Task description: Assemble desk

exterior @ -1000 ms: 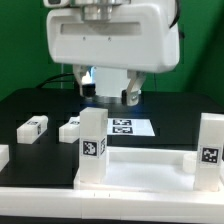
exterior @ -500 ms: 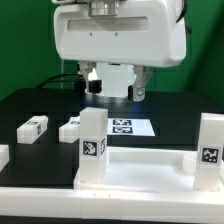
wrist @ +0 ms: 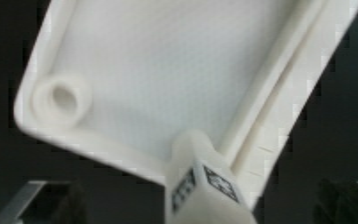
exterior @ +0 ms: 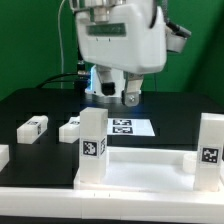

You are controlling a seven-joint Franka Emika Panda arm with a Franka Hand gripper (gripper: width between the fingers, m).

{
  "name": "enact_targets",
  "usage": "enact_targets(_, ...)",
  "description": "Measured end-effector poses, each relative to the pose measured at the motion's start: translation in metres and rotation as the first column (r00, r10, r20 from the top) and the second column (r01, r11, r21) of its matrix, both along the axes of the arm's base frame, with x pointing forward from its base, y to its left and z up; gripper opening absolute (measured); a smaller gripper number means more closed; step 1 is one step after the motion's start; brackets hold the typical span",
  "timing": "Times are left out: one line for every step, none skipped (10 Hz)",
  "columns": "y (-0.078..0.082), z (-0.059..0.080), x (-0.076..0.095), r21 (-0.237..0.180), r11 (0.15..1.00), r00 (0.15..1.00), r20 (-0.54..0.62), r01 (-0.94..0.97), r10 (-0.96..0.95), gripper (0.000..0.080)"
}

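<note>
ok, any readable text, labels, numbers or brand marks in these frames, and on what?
No readable words, numbers or brand marks in either view.
Only black-and-white marker tags, patterns rather than text: on the marker board, the lying legs and the upright legs.
Wrist view: one tag on a leg, too blurred to make out.

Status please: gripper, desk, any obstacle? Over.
Gripper open, empty, off the table. Tabletop in front, upright leg at its corner. Loose legs beside. Nothing in the way.

Bulky glossy white tool (exterior: 116, 92)
</note>
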State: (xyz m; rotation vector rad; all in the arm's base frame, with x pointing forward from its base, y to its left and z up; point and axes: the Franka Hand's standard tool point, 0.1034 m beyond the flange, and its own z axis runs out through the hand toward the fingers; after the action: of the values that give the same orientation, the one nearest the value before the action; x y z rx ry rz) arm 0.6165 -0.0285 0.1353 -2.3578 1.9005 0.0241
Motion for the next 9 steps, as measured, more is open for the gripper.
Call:
enact_targets(0.006,-0.005,-0.003,0.009,0.995,0.995,-0.008,0.099,-0.099,0.0649)
enact_targets(0.012,-0.006,-0.002,0.014,0.989,0.989,-0.015,0.147,-0.147,0.0649)
enact_targets(0.012,-0.006,-0.002,0.026,0.977,0.977,-0.02,0.211,-0.211,0.0649)
enact_targets(0.013,-0.006,-0.002,0.031,0.962,0.962,-0.029,0.273,-0.272,0.0649)
enact_targets(0.014,-0.007,-0.002,0.036,0.956,0.957,-0.032,0.291,-0.29,0.0649)
enact_targets(0.015,-0.008,-0.003,0.036,0.955,0.956,-0.033,0.293,-0.292,0.0649)
enact_targets(0.02,-0.015,-0.013,0.03,0.946,0.945,-0.048,0.324,-0.322,0.0649)
enact_targets(0.025,-0.025,-0.024,0.021,0.947,0.945,-0.063,0.321,-0.32,0.0649)
enact_targets(0.031,-0.04,-0.036,0.006,0.949,0.947,-0.073,0.314,-0.313,0.0649)
